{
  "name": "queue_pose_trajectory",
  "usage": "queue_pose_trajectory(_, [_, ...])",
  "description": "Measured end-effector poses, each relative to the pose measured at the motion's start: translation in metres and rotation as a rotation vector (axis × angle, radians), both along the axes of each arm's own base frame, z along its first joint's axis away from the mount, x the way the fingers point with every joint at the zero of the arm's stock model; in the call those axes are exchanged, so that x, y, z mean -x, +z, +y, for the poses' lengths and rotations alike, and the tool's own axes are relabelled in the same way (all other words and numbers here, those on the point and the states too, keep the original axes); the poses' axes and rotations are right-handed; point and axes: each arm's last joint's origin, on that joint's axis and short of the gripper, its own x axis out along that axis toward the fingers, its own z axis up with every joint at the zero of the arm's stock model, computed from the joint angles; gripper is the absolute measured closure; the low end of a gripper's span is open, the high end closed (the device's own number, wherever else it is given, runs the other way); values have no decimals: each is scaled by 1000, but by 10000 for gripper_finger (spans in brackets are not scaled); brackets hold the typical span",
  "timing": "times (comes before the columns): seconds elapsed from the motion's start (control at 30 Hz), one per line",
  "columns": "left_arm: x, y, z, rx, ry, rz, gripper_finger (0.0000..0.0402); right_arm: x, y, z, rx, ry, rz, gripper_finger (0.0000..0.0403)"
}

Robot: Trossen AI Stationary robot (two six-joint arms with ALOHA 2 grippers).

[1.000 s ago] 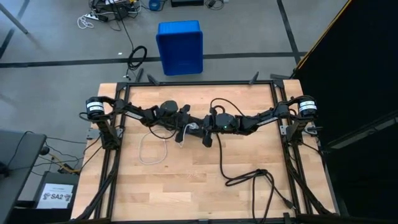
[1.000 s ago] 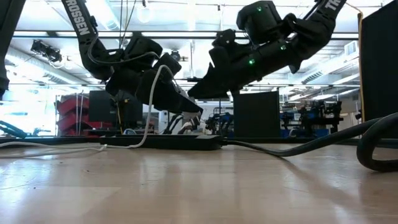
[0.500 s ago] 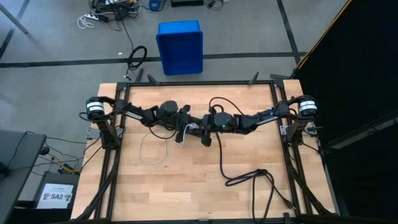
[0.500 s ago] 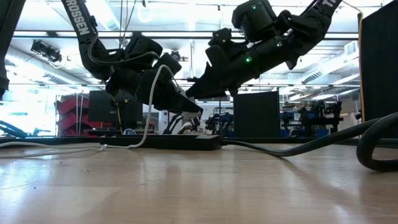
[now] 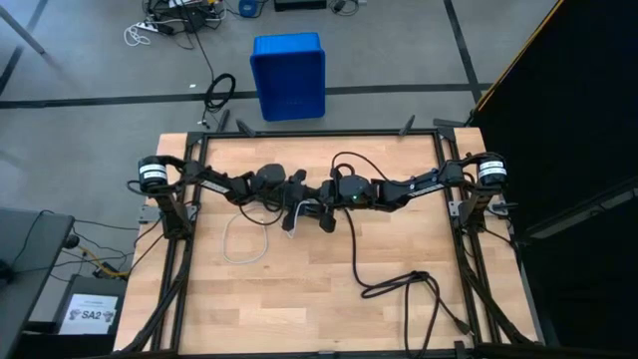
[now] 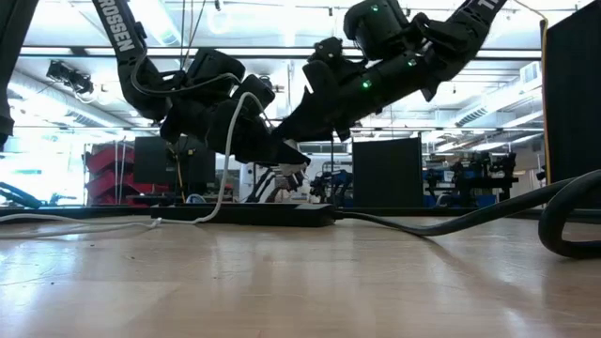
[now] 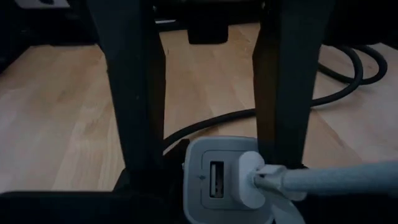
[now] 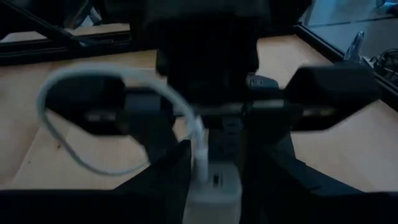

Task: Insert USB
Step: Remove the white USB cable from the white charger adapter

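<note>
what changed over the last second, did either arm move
The right gripper barely moved; the low view shows its arm shifting slightly up and sideways, its tip at the white charger block held by the left gripper. The white cable is plugged into one port of the block, the other port empty. The left arm, the cable loop, the power strip and the black cord stayed put.

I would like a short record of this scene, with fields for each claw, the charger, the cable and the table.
left claw: at table middle, shut on the charger
right claw: right beside the left one, at the charger; grip unclear
charger: white block, one port empty, the other filled
cable: thin, white, plugged into the charger, looping over the table
table: wooden; also bears a thick black cord
</note>
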Motion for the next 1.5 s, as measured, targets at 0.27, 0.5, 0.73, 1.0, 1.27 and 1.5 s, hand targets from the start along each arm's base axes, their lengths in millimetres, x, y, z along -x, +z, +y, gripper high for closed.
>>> queue_pose_trajectory(0.27, [-1, 0, -2, 0, 4, 5, 264, -1, 1, 0, 3, 12, 43, 263])
queue_pose_trajectory(0.5, [-1, 0, -2, -2, 3, -3, 264, -1, 0, 1, -5, 55, 56, 297])
queue_pose_trajectory(0.73, [-1, 1, -2, -5, 8, -8, 264, -1, 0, 2, 31, 96, 64, 391])
queue_pose_trajectory(1.0, [-1, -1, -1, -3, 28, 26, 264, -2, 0, 2, 55, 101, 56, 400])
queue_pose_trajectory(1.27, [-1, -2, -1, 3, 28, 33, 264, -2, 1, 5, 73, 104, 38, 402])
queue_pose_trajectory(1.5, [0, -2, -2, 2, 25, 43, 266, -3, 3, 6, 83, 108, 13, 403])
